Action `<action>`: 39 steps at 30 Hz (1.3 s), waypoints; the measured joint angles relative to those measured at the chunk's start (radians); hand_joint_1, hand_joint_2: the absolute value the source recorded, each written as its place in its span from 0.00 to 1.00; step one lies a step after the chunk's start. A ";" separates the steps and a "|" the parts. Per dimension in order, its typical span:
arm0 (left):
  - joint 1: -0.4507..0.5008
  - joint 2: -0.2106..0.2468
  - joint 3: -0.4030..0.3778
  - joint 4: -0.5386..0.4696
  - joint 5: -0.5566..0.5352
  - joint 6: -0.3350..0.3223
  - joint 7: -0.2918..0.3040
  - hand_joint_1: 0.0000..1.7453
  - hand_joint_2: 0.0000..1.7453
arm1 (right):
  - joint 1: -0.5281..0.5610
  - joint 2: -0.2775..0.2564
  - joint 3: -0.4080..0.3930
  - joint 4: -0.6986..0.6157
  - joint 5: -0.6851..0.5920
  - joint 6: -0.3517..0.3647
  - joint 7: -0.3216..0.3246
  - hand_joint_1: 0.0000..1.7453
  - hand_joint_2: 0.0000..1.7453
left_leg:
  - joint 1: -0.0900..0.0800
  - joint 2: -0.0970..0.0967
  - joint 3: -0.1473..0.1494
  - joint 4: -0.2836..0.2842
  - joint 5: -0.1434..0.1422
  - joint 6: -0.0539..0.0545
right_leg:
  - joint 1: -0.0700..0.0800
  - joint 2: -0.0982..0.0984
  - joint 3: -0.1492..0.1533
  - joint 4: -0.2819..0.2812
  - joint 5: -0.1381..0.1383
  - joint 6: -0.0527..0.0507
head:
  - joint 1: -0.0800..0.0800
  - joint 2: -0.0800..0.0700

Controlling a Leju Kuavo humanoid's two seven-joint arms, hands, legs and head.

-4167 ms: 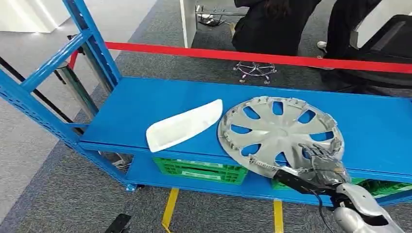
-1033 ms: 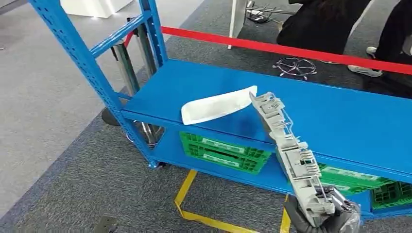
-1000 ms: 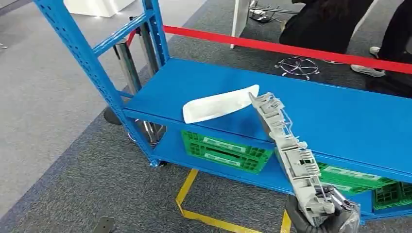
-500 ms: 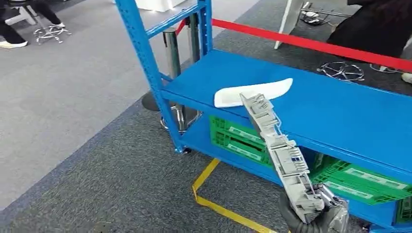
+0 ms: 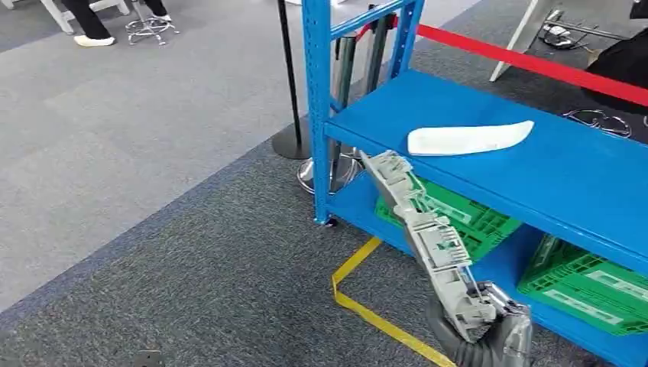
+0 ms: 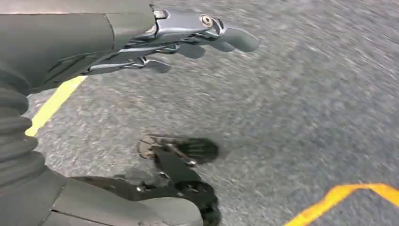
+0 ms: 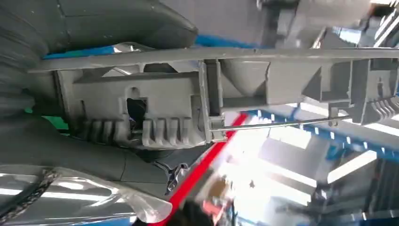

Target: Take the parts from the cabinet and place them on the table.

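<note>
Right hand [image 5: 489, 332] fingers clamped on the rim of the silver hubcap [image 5: 419, 229], gripping it at its lower end. In the head view the hubcap is seen edge-on, tilted up and away from the hand, its top end just in front of the blue cabinet's [image 5: 581, 191] front edge, not touching the shelf as far as I can tell. In the right wrist view the ribbed back of the hubcap [image 7: 226, 94] runs across the frame, with the thumb [image 7: 117, 21] pressed along it.

Left hand [image 6: 179, 37] holds nothing, fingers apart and loosely extended, hanging over grey carpet.

Change: 4.2 s ago the hubcap lay flat on the shelf's front right part with the right hand on its near rim. By 1.0 s ago it was lifted and turned edge-on. Since then the whole view has swung left, so the camera moved: the robot is turning away from the cabinet, and the cabinet's left corner post now sits mid-frame. Judged: pick done for this part, carry under way; the table is not yet visible, so placing is still ahead.

Count:
- hubcap: 1, in the right hand
- white curved panel [image 5: 468, 139]: 1, left on the shelf near its front edge, towards the left corner
- green crates [image 5: 588, 287]: 2 on the lower shelf
- yellow floor tape [image 5: 367, 306]: 1 outline
- red barrier tape [image 5: 527, 63]: 1 behind the cabinet

Second part still needs fetching.
</note>
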 joint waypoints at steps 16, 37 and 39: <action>0.013 -0.001 0.029 0.001 -0.008 0.017 0.007 0.00 1.00 | -0.030 -0.005 0.016 0.068 -0.035 0.016 -0.008 1.00 1.00 | 0.041 0.051 -0.041 0.298 -0.091 -0.077 | -0.002 -0.089 0.055 -0.242 0.075 -0.030 | -0.013 0.000; 0.014 -0.004 0.039 0.001 -0.026 0.011 -0.006 0.00 1.00 | -0.038 -0.014 0.009 0.096 -0.100 0.067 -0.026 1.00 1.00 | 0.009 -0.073 -0.039 0.049 0.018 -0.036 | -0.008 0.058 0.091 -0.195 0.007 -0.005 | -0.003 0.000; 0.019 -0.003 0.040 0.002 -0.032 0.011 -0.008 0.00 1.00 | -0.043 -0.014 0.005 0.096 -0.118 0.094 -0.033 1.00 1.00 | 0.009 -0.057 -0.056 0.063 -0.001 -0.045 | -0.016 0.020 0.072 -0.203 0.029 -0.020 | -0.003 0.000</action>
